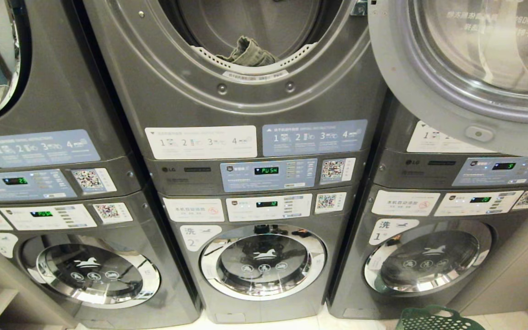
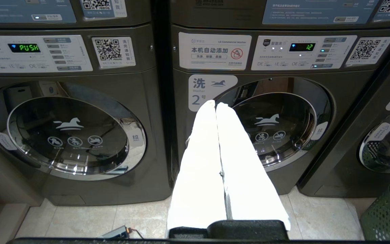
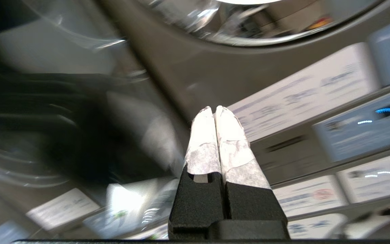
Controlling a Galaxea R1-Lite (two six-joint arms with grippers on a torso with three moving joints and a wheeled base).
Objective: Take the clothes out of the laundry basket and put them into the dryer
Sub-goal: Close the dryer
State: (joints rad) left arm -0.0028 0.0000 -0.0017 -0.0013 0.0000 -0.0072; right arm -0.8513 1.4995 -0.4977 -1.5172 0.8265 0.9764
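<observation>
The middle upper dryer (image 1: 255, 27) stands open, and an olive-green garment (image 1: 248, 52) lies on the lip of its drum. Its round door (image 1: 475, 64) swings out to the right. A corner of the green laundry basket (image 1: 433, 318) shows at the floor on the right, also in the left wrist view as the basket (image 2: 389, 213). My right gripper (image 3: 214, 110) is shut with nothing between its white-wrapped fingers, and points up at a machine front with label panels. My left gripper (image 2: 215, 104) is shut and empty, low before washer number 2 (image 2: 276, 125). Neither arm shows in the head view.
Three stacked grey machine columns fill the head view, each with control panels (image 1: 268, 176) and a round washer door (image 1: 264, 261) below. The open dryer door overhangs the right column. Pale tiled floor (image 2: 80, 217) lies in front of the washers.
</observation>
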